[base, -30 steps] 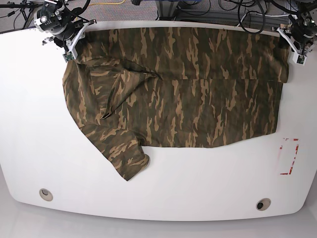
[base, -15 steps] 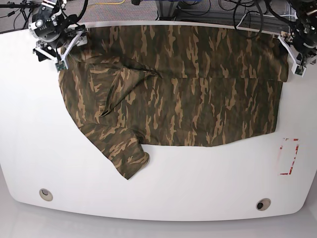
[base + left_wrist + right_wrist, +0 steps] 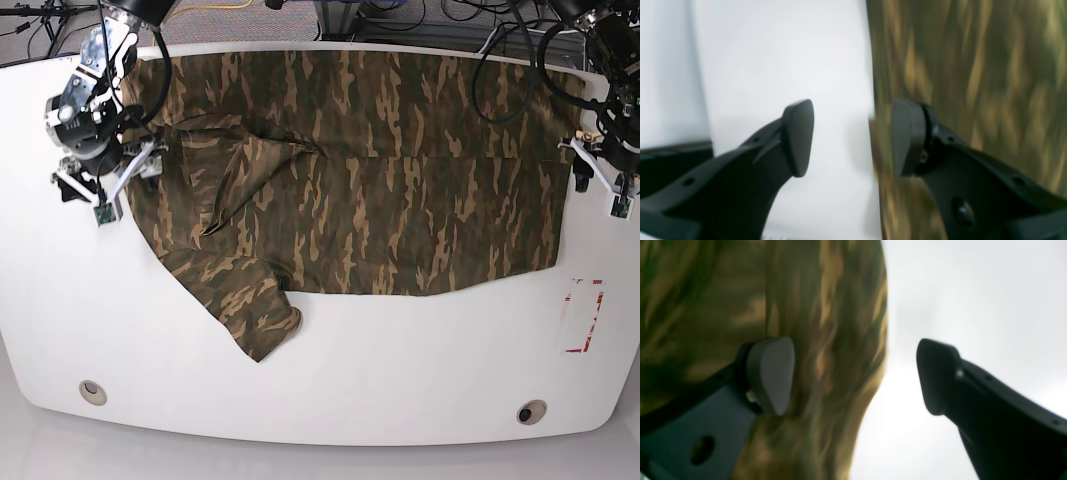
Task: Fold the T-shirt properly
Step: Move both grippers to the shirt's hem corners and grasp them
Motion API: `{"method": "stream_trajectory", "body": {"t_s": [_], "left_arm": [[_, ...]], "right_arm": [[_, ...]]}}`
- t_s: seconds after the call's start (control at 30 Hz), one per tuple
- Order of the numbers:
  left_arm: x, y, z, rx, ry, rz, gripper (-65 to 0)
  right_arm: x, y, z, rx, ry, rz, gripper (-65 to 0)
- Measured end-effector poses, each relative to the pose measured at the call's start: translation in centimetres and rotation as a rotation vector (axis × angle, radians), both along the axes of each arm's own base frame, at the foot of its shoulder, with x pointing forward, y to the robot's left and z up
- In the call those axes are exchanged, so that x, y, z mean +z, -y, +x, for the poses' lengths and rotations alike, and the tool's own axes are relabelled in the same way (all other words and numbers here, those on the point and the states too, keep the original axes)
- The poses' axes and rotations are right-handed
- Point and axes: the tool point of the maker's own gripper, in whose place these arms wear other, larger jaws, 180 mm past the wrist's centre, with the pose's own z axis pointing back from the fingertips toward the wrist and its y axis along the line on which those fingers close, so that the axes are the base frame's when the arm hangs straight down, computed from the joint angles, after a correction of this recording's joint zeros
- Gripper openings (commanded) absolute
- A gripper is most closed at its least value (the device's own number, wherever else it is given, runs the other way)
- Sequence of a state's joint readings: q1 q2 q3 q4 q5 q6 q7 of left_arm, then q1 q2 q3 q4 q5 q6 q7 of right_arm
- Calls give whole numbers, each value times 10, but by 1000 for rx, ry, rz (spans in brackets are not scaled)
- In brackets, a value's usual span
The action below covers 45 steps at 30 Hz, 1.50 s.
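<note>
The camouflage T-shirt lies spread on the white table, with one sleeve reaching toward the front left. My right gripper hangs open at the shirt's left edge. In the right wrist view the blurred T-shirt has its edge between the spread fingers of that gripper, with one pad over cloth. My left gripper stands open at the shirt's right edge. The left wrist view shows that gripper straddling the edge of the T-shirt. Neither gripper holds anything.
A red-outlined mark sits on the table at the right, in front of the shirt. Two round holes lie near the front edge. Cables and frame parts crowd the space behind the table's far edge.
Both arms have come from the shirt's far corners toward the front along its side edges. The right gripper's fingers have spread wide.
</note>
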State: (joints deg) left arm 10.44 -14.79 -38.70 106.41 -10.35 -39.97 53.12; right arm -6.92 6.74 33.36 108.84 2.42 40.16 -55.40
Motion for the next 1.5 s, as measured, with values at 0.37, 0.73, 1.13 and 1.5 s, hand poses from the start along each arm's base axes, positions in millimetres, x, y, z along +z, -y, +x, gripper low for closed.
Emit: {"method": "stream_trajectory", "body": {"t_s": [0.37,0.73,1.13,1.5], "left_arm": [[15,-4,29,33,37,-21,-304],[-7,-25,43,112,-32,-33,-304],[-10,-24,51,112,-29,-58,-304],[-11,-24,54,107,-15,-68,-304]], "right_arm": [[-27,7,69,-50,-11,121,-106],[-50,0,128,-52,34,316,-122],[-69,1,147,-96,108,467,-160],[-75,-54,148,29,107,461,-160]]}}
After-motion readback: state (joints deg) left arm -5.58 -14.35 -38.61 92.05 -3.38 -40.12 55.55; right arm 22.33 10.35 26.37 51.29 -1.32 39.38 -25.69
